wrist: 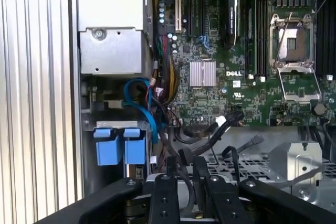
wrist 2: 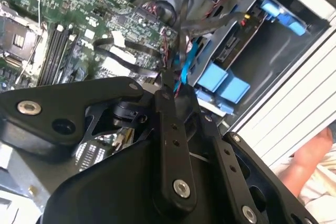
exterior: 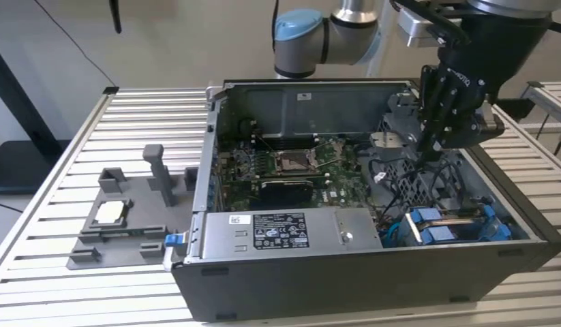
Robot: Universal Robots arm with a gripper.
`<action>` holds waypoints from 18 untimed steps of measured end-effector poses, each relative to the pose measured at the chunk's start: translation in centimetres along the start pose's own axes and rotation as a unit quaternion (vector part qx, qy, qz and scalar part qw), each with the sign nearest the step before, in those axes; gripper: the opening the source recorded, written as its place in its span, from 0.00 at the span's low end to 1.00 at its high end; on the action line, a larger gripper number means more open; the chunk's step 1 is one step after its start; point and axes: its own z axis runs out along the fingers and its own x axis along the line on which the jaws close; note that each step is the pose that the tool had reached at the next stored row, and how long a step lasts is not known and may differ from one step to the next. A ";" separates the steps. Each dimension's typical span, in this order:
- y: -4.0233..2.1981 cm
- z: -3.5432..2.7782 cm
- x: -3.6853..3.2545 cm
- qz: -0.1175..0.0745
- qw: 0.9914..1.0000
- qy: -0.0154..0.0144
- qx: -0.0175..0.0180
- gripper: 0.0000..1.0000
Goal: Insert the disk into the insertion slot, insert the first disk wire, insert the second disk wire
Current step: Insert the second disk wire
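Wire stage: gripper (exterior: 427,151) at about rim height over the open computer case (exterior: 353,293), the disk (exterior: 455,219) apparently housed.

Exterior view: hangs over the perforated metal floor on the case's side toward the exterior view's right, well apart from the disk. Disk seated, by appearance, in the insertion slot (exterior: 503,229) at the near corner, beside the silver power-supply box (exterior: 280,235).
Second wrist view: fingers (wrist 2: 169,124) closed to a point, pinching a black wire (wrist 2: 180,30) above the perforated metal floor. Disk lying in its grey bay behind the blue tabs (wrist 2: 220,82).
First wrist view: same tight pinch among loose black cables (wrist: 220,129).
Judged: disk step done, a wire step in hand; first or second cannot be told. Calls for the plug squared to the drive's connector.
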 end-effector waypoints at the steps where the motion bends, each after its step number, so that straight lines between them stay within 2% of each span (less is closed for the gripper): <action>1: 0.19 0.03 -0.08 0.000 1.000 0.001 0.007 0.27; 3: 0.52 0.06 -0.22 0.000 1.000 0.004 0.023 0.27; 4: 0.70 0.10 -0.31 -0.001 1.000 0.007 0.030 0.27; 6: 1.11 0.18 -0.57 -0.001 0.999 0.012 0.039 0.27; 9: 1.60 0.32 -1.05 -0.001 0.999 0.021 0.049 0.27; 12: 1.93 0.48 -1.48 -0.003 0.998 0.031 0.057 0.27; 18: 2.09 0.83 -1.83 -0.022 0.997 0.046 0.060 0.27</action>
